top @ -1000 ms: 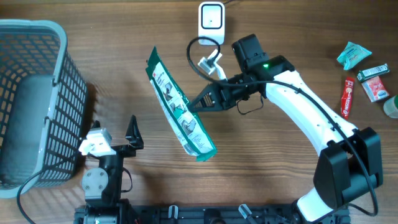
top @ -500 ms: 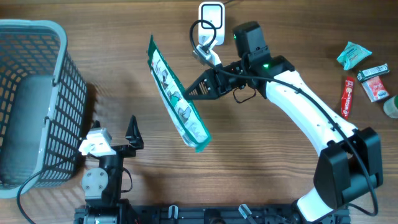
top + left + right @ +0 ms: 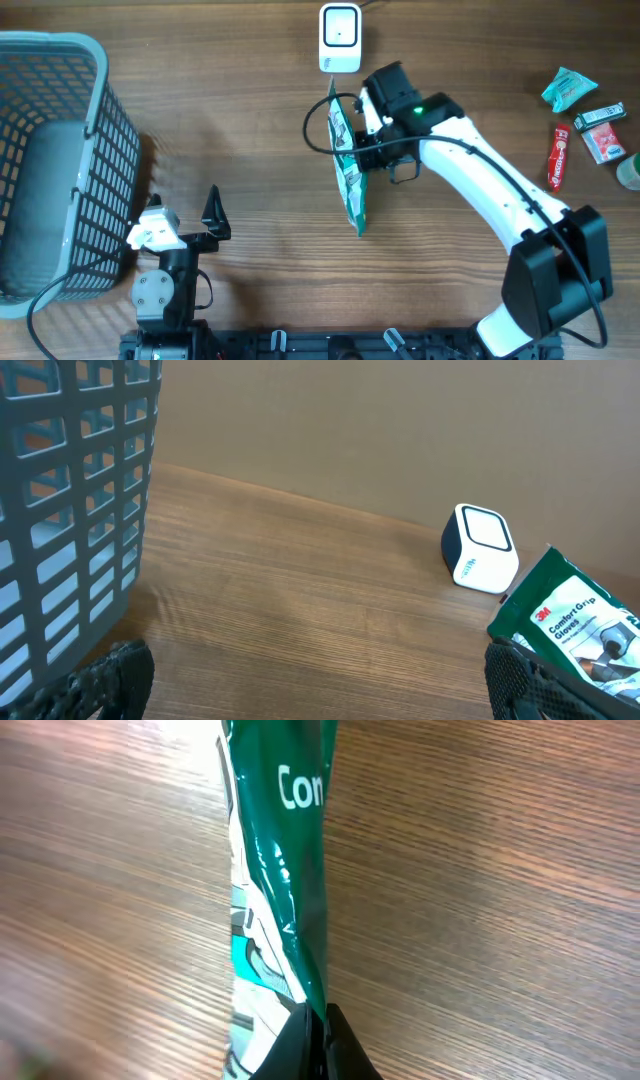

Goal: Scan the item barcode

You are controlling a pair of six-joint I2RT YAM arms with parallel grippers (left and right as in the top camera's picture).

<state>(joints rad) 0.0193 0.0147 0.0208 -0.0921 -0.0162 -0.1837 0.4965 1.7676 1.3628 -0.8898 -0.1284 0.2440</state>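
Swinging round from its slanted spread, the glove packet (image 3: 350, 190) is now hanging edge-on over the counter (image 3: 260, 290). Its long axis is running far to near, with its far end sitting just near of the scanner (image 3: 340, 38). The right tool (image 3: 362, 150) is clamping it from the right. The left tool (image 3: 182, 220) is idling with fingers wide apart, well off to the near left. The scan is probably depending on turning a printed face toward the scanner.
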